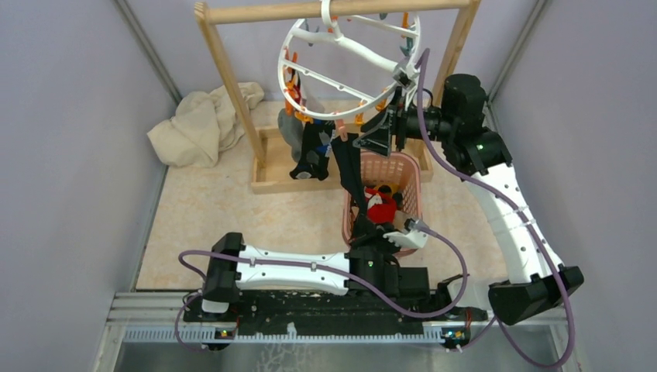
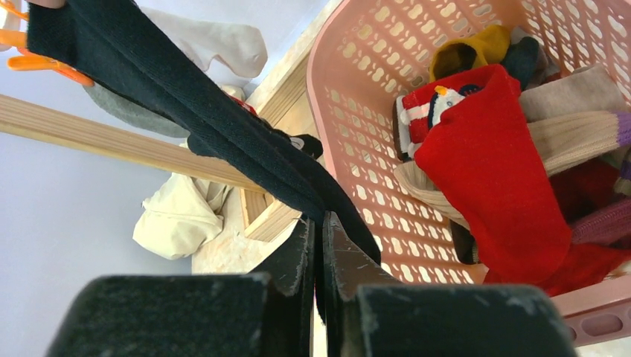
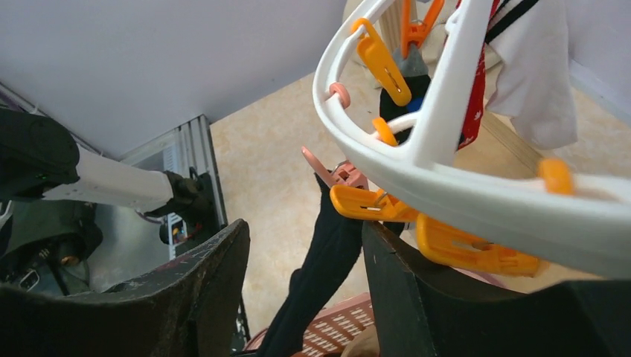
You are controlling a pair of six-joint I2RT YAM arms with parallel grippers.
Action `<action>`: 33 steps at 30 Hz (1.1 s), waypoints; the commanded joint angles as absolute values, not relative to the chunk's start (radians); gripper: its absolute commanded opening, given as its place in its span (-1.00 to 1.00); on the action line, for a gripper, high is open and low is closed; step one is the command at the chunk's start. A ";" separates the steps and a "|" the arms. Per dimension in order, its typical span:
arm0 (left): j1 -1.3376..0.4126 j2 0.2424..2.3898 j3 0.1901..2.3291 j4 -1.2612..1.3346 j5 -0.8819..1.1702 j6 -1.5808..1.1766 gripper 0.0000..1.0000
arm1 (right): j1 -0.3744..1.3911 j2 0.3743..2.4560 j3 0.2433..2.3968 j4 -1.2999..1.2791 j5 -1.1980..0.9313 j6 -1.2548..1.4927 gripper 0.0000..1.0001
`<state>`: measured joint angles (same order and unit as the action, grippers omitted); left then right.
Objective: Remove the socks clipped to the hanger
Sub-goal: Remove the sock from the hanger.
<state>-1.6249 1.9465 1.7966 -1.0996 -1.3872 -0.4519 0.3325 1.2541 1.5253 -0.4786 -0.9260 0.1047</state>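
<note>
The white ring hanger (image 1: 350, 46) hangs tilted from the wooden rack. A long black sock (image 1: 350, 172) stretches taut from a clip on the ring's near edge down to my left gripper (image 1: 367, 231), which is shut on its lower end (image 2: 186, 97). Its fingertips (image 2: 298, 245) pinch the fabric beside the basket. My right gripper (image 3: 305, 245) is open under the ring (image 3: 446, 171), with an orange clip (image 3: 359, 202) by its right finger and the black sock (image 3: 327, 253) just beyond the fingertips. Another black sock (image 1: 312, 155), a grey one (image 1: 290, 132) and a white one (image 3: 532, 67) hang clipped.
The pink lattice basket (image 1: 412, 169) stands under the hanger and holds a red sock (image 2: 491, 163), a mustard one (image 2: 465, 52) and others. The wooden rack's base (image 1: 271, 167) is behind it. A cream cloth (image 1: 205, 124) lies bunched at the back left.
</note>
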 commanded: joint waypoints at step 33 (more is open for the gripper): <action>-1.705 1.900 1.851 -1.204 -1.361 -0.523 -0.86 | 0.396 1.278 1.356 0.101 -0.978 0.166 0.39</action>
<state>-1.6848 1.9205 1.8210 -1.2121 -1.3872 -0.5331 0.3843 1.3003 1.3586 -0.0555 -0.8883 0.1379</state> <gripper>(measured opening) 0.072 0.667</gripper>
